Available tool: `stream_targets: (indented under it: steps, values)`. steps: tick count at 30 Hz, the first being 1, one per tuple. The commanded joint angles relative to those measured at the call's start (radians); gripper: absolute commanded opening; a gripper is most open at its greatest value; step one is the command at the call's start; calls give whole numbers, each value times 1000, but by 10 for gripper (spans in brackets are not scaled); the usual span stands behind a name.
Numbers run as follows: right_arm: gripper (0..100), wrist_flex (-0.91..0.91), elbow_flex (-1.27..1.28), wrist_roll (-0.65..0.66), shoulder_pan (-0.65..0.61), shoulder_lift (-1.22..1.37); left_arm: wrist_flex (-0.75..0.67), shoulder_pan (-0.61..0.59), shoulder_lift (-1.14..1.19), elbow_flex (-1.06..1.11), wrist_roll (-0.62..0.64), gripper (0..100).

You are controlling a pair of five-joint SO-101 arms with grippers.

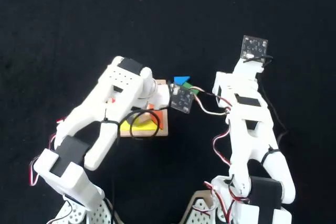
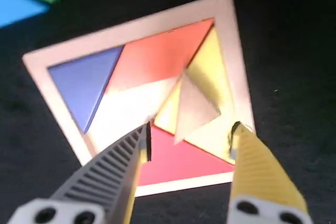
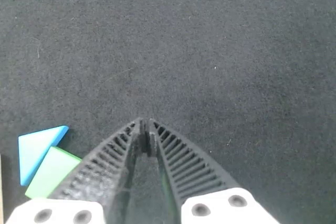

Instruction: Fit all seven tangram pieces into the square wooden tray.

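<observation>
The square wooden tray (image 2: pixel 239 66) lies under my left gripper (image 2: pixel 190 134), which hovers open above it. Inside are a blue triangle (image 2: pixel 84 82), an orange-red piece (image 2: pixel 157 53), a yellow triangle (image 2: pixel 210 72) and a red triangle (image 2: pixel 178 161). A small pale triangle (image 2: pixel 193 109) lies tilted on top of the yellow one, between my fingertips but apart from them. A bare strip of tray floor (image 2: pixel 131 106) shows in the middle. A light blue triangle (image 3: pixel 34 148) and a green piece (image 3: pixel 52 171) lie on the mat beside the tray (image 1: pixel 161 131). My right gripper (image 3: pixel 145 129) is shut with nothing in it, over bare mat.
The black mat (image 1: pixel 236 14) covers the whole table. In the high view the left arm (image 1: pixel 113 103) hides most of the tray. The light blue triangle (image 1: pixel 181 80) and green piece (image 1: pixel 195 91) lie between the two arms. The right arm (image 1: pixel 247 114) stands to their right.
</observation>
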Motion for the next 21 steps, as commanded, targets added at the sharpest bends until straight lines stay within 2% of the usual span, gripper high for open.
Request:
stream_targets:
  steps: [1,5,7,9,12,13,16,21]
  values:
    - [12,-21,-19,-5,9,-44,-25,-50,-6,-21,-72,266]
    - [12,-21,-19,-5,9,-44,-15,-99,-15,-21,-51,266]
    - [12,-21,-19,-5,9,-44,9,-127,-17,-24,37,266]
    - [12,-21,-19,-5,8,-44,38,-130,-26,-45,195,255]
    - [12,-21,-19,-5,8,-48,3,-114,-35,-24,603,154]
    - [12,-20,-18,-5,8,-50,-9,-124,-40,-2,689,122]
    - [12,-18,-18,-5,8,-50,6,-171,-114,24,756,79]
    - [12,-14,-18,-6,8,-51,-178,-185,-244,203,1074,72]
